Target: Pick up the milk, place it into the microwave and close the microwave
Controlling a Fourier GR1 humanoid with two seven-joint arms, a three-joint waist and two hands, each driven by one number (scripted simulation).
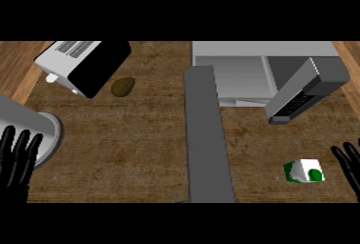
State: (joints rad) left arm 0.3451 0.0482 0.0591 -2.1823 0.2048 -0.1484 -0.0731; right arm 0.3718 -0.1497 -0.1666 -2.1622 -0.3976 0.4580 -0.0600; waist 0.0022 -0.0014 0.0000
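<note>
A small white and green milk carton [304, 171] lies on the counter at the lower right. My right hand [349, 163] stands just right of it at the view's edge, fingers straight, not touching it. The grey microwave [243, 76] sits at the back, its cavity open, and its door [208, 138] swings out toward me as a long grey slab down the middle. At the lower left my left hand [17, 162] rests with straight fingers, holding nothing.
A white toaster with a black side stands at the back left, a brown potato [123, 86] beside it. A grey round pot [42, 136] sits by my left hand. The microwave's grey control panel with a keypad [306, 90] is at its right side.
</note>
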